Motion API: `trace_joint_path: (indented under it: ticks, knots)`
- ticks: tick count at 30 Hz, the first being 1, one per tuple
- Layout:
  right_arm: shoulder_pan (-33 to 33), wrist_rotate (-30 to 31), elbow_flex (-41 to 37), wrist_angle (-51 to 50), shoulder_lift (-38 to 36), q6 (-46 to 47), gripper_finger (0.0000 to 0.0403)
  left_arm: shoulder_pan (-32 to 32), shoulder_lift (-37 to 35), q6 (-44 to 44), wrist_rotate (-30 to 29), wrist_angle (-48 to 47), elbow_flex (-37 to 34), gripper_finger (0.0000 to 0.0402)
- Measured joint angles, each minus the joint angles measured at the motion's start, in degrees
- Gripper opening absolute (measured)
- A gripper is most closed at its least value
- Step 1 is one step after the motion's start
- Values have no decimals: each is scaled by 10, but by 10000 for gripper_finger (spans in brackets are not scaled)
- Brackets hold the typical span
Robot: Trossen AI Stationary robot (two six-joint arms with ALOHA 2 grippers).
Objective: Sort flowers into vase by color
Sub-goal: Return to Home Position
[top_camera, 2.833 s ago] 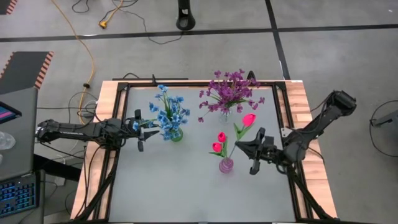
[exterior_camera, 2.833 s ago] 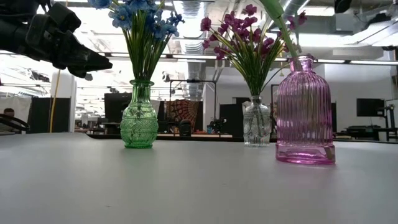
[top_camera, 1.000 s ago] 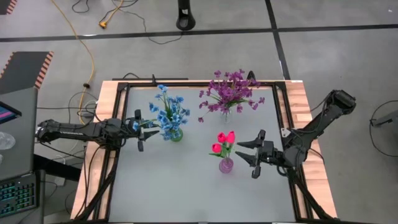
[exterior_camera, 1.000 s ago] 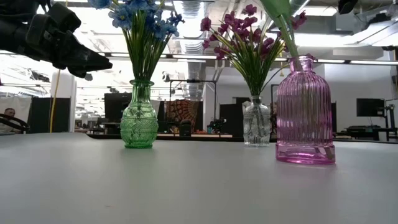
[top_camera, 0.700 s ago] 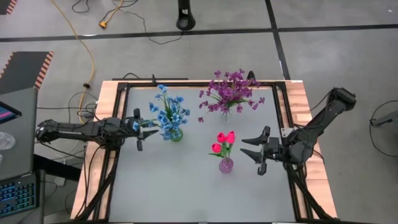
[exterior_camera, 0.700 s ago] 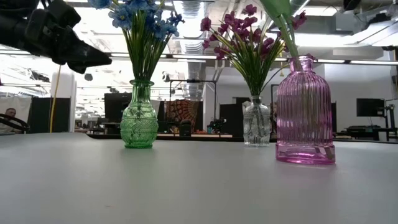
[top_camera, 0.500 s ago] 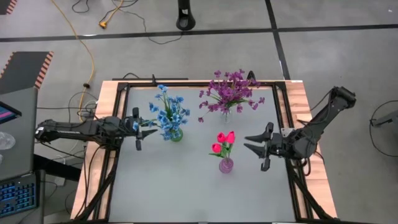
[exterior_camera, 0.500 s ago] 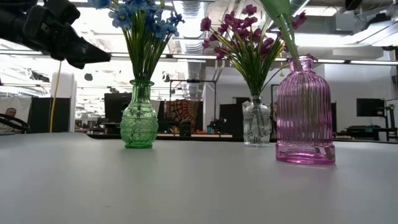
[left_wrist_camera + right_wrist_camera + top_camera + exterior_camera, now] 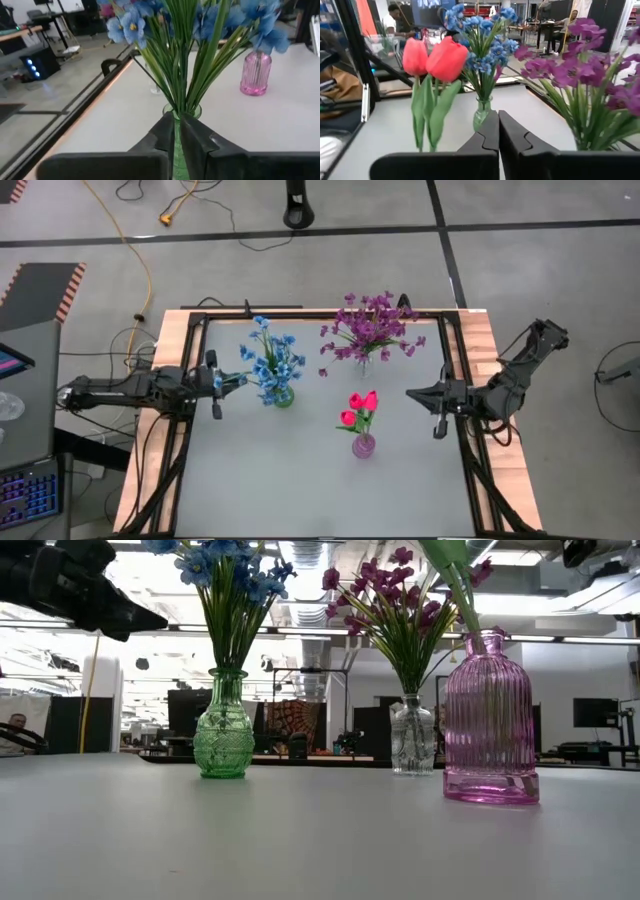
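Note:
Three vases stand on the grey table. A green vase [image 9: 223, 730] holds the blue flowers [image 9: 272, 365]. A clear vase [image 9: 413, 735] holds the purple flowers [image 9: 365, 330]. A ribbed pink vase [image 9: 490, 720] holds the pink-red tulips [image 9: 360, 412]. All stems stand inside the vase necks. My left gripper [image 9: 177, 130] is shut and hovers level, left of the green vase [image 9: 213, 383]. My right gripper [image 9: 498, 125] is shut too. It hovers right of the pink vase, by the table's right rail [image 9: 425, 405].
A black frame rail [image 9: 455, 380] and wooden side strips [image 9: 490, 360] border the table. Grey tabletop [image 9: 300, 490] stretches from the vases to the near edge. People sit in the room behind [image 9: 395, 20].
My right gripper has drawn back from the pink vase toward the table's right edge, staying level. My left gripper has risen slightly and eased toward the left edge. The vases have not moved, but one tulip has gone from my right gripper to stand in the pink vase.

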Motion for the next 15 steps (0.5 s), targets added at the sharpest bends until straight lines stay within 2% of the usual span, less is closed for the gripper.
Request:
trace_joint_path:
  ticks: [4, 9, 15]
  knots:
    - [-26, -57, -2, -47, -23, 1, 24, 0, -54, 0, 4, 2, -23, 2]
    - [-98, -145, -31, -48, -40, 1, 16, 0, -114, 2, 5, 18, -54, 1]
    - [-204, -304, -83, -15, -59, 1, 20, 4, -109, 9, -2, 33, -67, 0]
